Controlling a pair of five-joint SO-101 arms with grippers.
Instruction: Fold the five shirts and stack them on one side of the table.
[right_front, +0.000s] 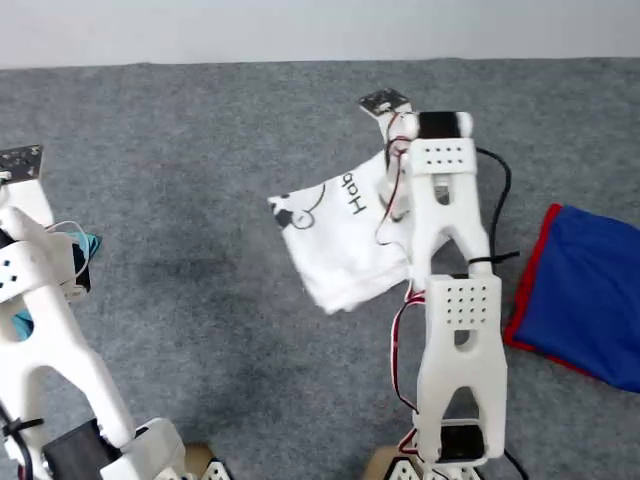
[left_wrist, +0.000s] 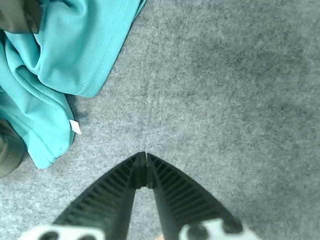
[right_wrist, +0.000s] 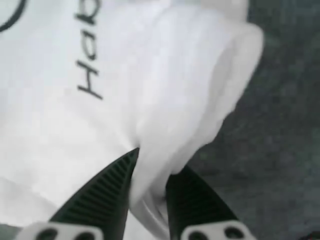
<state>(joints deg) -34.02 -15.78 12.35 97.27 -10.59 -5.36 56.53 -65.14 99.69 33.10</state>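
A folded white shirt (right_front: 340, 235) with black print lies near the middle of the grey table. My right gripper (right_wrist: 150, 167) is shut on a bunched fold of the white shirt (right_wrist: 100, 90) at its right edge, the arm (right_front: 450, 290) standing over it. A teal shirt (left_wrist: 60, 60) lies crumpled on the carpet beside my left gripper (left_wrist: 146, 162), which is shut with nothing in it, just off the cloth. In the high view the teal shirt (right_front: 88, 248) peeks out behind the left arm (right_front: 40, 300). A folded blue shirt with red trim (right_front: 585, 295) lies at the right edge.
Grey carpet (right_front: 200, 150) covers the table. Dark cloth (left_wrist: 10, 150) shows beside the teal shirt in the left wrist view. Red and black cables (right_front: 400, 330) run along the right arm.
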